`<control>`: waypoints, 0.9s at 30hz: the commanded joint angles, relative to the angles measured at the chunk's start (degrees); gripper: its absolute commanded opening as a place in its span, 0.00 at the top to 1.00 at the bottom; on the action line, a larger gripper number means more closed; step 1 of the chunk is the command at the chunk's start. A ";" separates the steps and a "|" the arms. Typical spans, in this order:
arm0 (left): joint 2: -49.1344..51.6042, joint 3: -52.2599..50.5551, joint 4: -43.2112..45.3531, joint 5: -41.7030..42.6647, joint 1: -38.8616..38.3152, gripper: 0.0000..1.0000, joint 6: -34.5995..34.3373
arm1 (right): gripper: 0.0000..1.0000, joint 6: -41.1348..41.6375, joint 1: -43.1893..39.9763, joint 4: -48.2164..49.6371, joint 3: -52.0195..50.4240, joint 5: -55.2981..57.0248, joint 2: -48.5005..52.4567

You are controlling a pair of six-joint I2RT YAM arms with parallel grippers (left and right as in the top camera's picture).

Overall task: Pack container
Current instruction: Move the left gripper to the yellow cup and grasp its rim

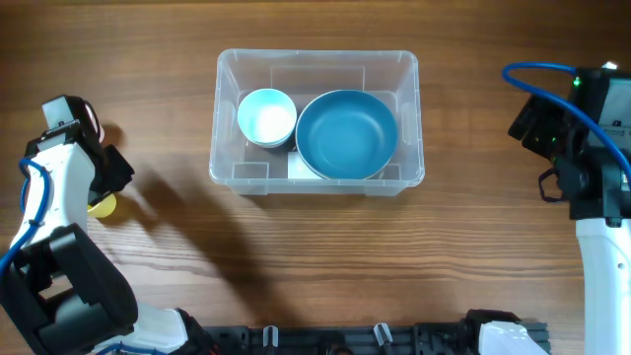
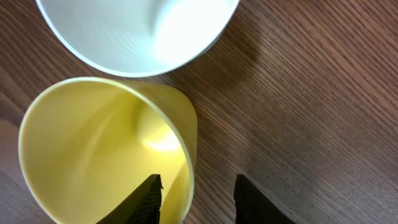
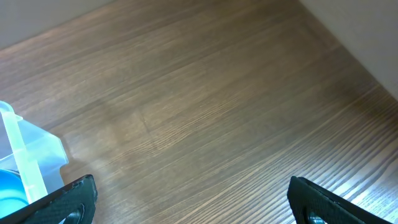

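My left end effector (image 2: 198, 190) is open, its fingers straddling the wall of a yellow cup (image 2: 93, 155) (one inside, one outside), just beside a white cup (image 2: 137, 31). My right end effector (image 3: 191, 186) is spread wide over bare table (image 3: 205, 106). The container (image 1: 222, 123) sits mid-table, holding a blue bowl (image 1: 346, 134) and a small pale bowl (image 1: 266, 116).

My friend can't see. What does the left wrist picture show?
A yellow cup sits on a wooden table, with the open jaws straddling its rim, one inside and one outside. A white cup sits right beside it.
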 commanded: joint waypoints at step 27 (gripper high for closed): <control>-0.59 0.31 0.59 0.72 -0.46 0.96 0.04 | 0.01 0.81 -0.13 0.15 0.59 0.96 0.37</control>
